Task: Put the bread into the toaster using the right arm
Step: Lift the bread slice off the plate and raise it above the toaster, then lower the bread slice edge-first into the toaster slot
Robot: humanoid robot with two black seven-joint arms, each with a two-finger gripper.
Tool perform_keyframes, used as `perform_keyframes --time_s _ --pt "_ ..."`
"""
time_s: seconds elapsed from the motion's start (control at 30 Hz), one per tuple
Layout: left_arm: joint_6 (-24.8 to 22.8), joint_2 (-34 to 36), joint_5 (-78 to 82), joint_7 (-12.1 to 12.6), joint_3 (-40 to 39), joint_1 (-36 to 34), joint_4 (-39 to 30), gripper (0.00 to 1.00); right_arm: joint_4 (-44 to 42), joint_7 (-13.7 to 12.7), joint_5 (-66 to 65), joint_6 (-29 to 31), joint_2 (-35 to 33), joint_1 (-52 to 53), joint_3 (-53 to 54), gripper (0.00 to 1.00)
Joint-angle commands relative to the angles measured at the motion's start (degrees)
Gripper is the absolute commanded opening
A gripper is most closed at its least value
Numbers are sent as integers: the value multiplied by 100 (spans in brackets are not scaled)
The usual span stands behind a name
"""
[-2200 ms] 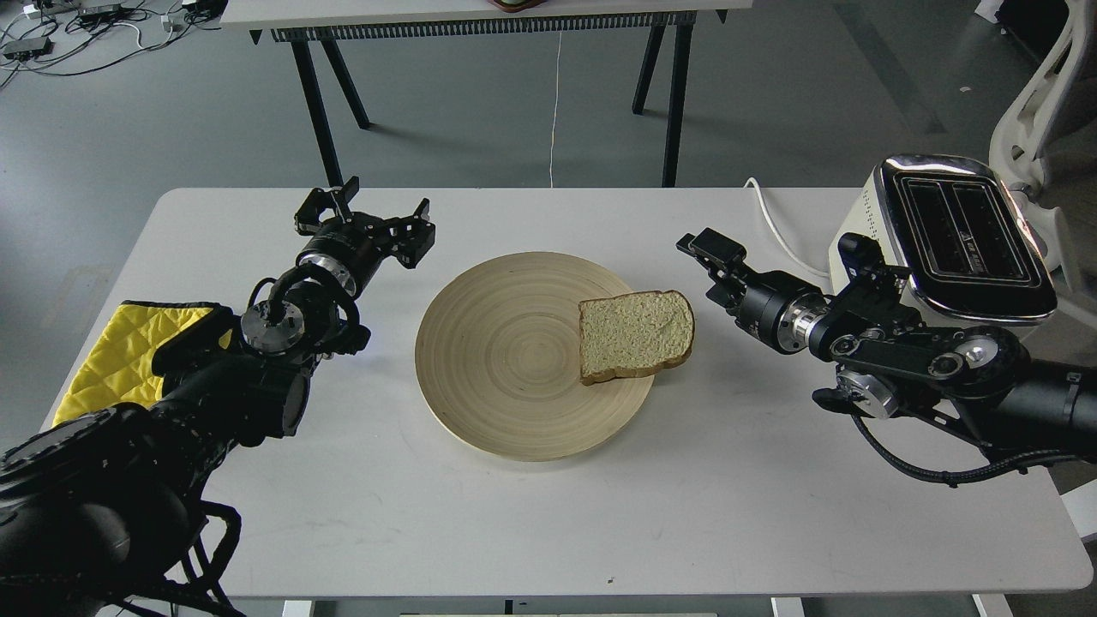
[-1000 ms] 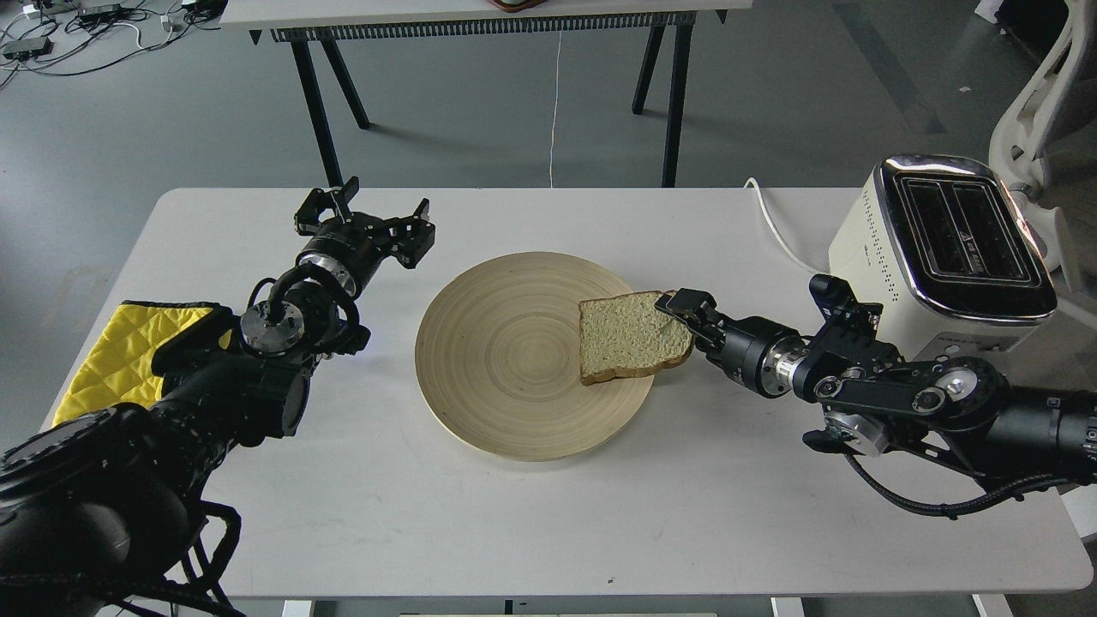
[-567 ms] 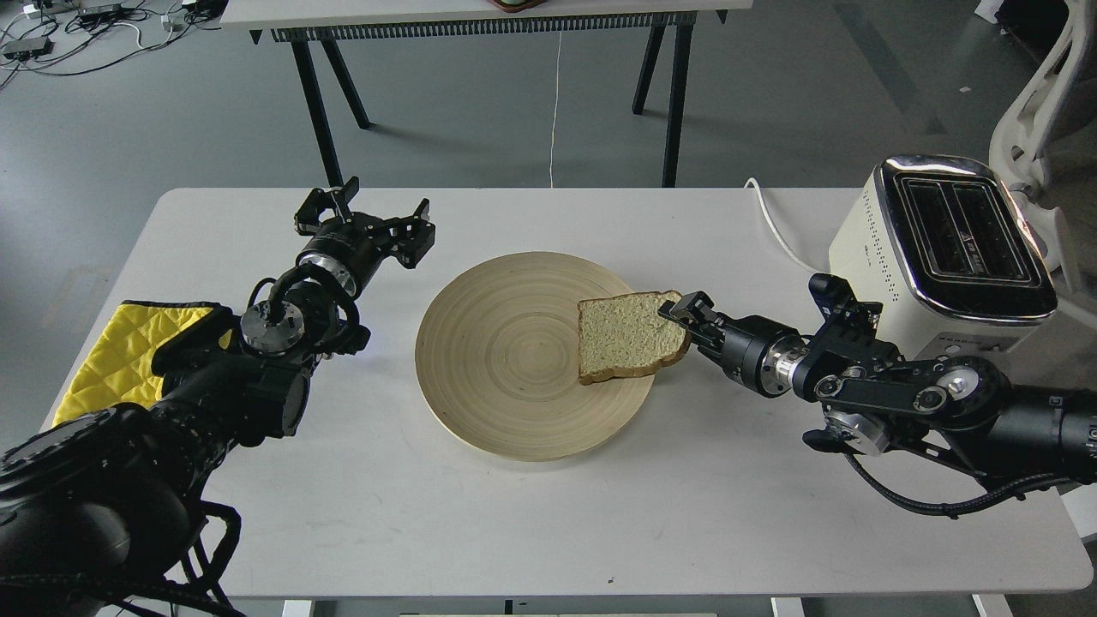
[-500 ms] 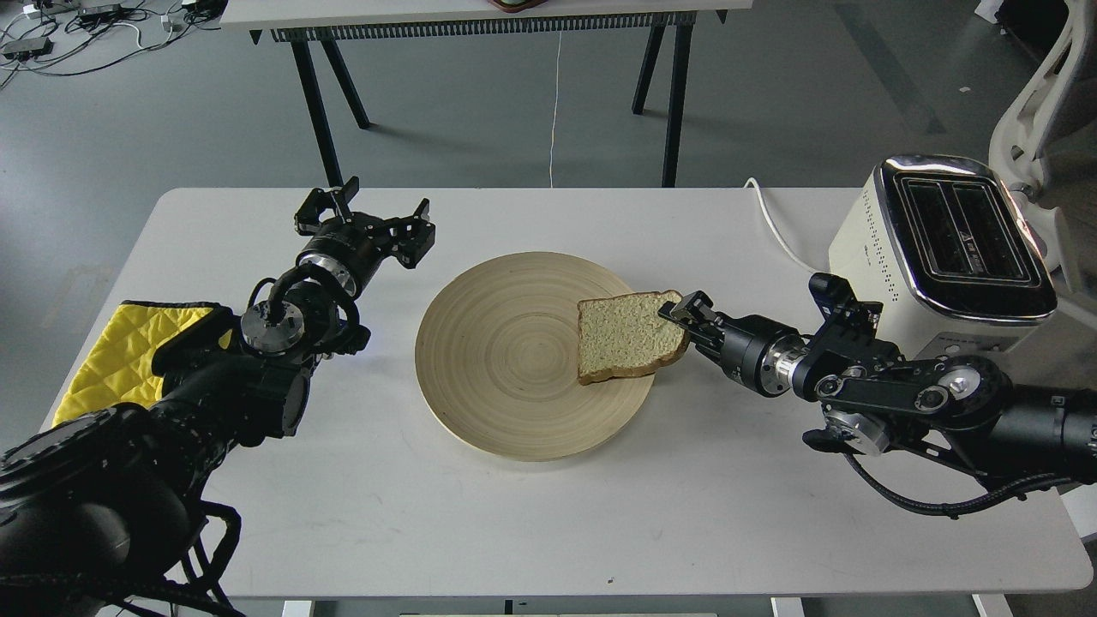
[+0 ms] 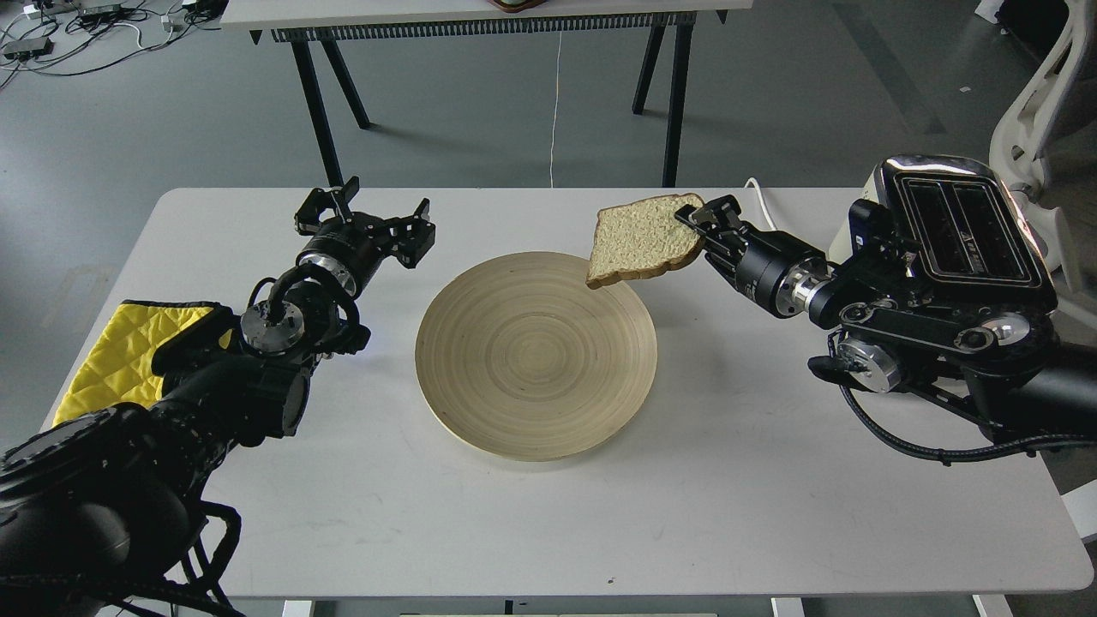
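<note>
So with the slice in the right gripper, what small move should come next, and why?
Probably carry the bread rightward toward the toaster. The right gripper pinches its edge, clear above the plate, and the toaster slots look empty.

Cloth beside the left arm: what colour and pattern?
Bright yellow, quilted in a diamond pattern, with a dark edge; the cloth shows in the head view.

Tan bread, pale ringed plate, yellow quilted cloth, cream toaster.
</note>
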Motion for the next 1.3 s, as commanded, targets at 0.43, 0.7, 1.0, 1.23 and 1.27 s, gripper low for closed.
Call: perform_keyframes --time_s 0.43,0.7,1.0,1.23,1.27 --pt "0 1 0 -1 0 1 1 100 248 -483 -1591 176 -2864 1674 -831 0" --pt "0 1 0 -1 0 1 1 100 256 -483 -2347 194 -3357 2018 -1685 0" --pt "0 1 0 -1 0 1 1 100 265 -650 -2751 659 -3498 2018 -1720 0" --pt "0 1 0 -1 0 -7 1 100 432 -817 -2857 730 -3498 2018 -1825 0" --pt "0 1 0 -1 0 -7 1 100 441 -843 -2892 730 -3498 2018 -1825 0"
